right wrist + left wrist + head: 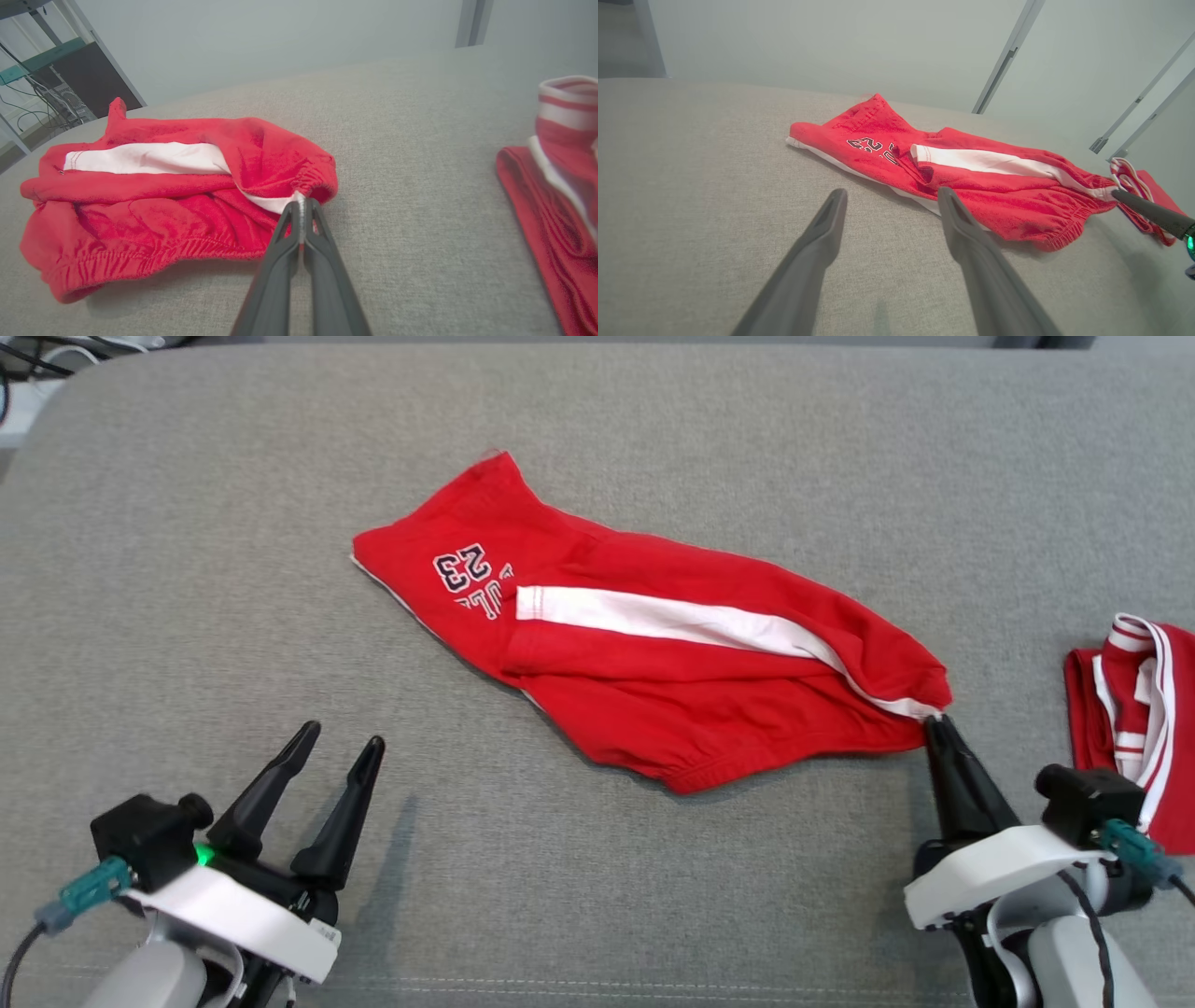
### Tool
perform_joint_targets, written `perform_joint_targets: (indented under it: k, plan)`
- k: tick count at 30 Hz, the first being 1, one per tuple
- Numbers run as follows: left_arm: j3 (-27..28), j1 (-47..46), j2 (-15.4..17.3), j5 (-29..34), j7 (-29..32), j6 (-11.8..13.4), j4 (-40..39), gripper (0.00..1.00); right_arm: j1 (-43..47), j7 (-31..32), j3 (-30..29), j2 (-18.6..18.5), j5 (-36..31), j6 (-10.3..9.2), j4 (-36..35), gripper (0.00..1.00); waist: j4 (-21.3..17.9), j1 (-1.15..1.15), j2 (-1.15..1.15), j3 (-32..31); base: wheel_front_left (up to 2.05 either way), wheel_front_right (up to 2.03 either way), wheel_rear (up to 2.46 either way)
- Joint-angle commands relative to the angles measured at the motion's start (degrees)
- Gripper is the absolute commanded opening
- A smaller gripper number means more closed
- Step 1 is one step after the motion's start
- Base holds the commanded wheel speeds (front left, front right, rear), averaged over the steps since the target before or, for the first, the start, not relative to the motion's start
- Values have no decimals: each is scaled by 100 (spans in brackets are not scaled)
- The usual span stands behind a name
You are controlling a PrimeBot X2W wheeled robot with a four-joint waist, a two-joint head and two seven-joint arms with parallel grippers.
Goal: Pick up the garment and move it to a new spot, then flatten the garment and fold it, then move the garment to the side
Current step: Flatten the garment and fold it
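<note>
Right gripper [936,721] is clenched on a corner of the shorts [672,691], which are stretched leftward and away from its tips. Lettering [485,599] is half hidden under a fold. Left gripper [342,735] is spread wide.

Here's the broad grey woven-fabric surface [187,616], rounded at its far-left corner, with a stitched seam running along the near edge. Lying on it mid-picture are soft red shorts [672,709] with a white side stripe. They're rumpled, slanting from far left down to near right, with a dark "23" print at the far-left end and a gathered waistband along the near side. Over at the right edge sits a bunched red garment with white stripes [1125,709], with bare grey cloth between the two.
</note>
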Motion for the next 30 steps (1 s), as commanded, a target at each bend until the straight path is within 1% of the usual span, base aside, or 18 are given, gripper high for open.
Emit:
perform_joint_targets:
  k: [1,2,7,10,15,19,23,30]
  plan:
    - [60,-474,347,-112,-35,-40,-196,100,-116,-149,239,-3,55,8,-168,0,-123,0,0,159,0,0,0]
    - [60,-474,347,-112,-35,-40,-196,100,-116,-149,239,-3,55,8,-168,0,-123,0,0,159,0,0,0]
    - [-475,-1115,796,-180,-35,-40,-362,100,-354,-412,698,-3,100,8,-52,0,-365,0,0,453,0,0,0]
    - [-770,-1456,960,-287,-35,-40,-422,100,-482,-530,939,-3,119,8,15,0,-529,0,0,624,0,0,0]
    - [-1098,-1813,1179,-700,-35,-40,-380,100,-619,-647,1388,-3,181,8,-14,0,-858,0,0,889,0,0,0]
    - [-1353,-1989,1423,-1047,-35,-40,-258,100,-644,-693,1675,-3,246,8,-183,0,-1106,0,0,1077,0,0,0]
    - [-1505,-2108,1628,-1285,-35,-40,-132,100,-624,-711,1862,-3,269,8,-393,0,-1294,0,0,1215,0,0,0]
    - [-1552,-2313,1812,-1636,-35,-40,-146,100,-496,-716,2035,-3,295,8,-812,0,-1470,0,0,1334,0,0,0]
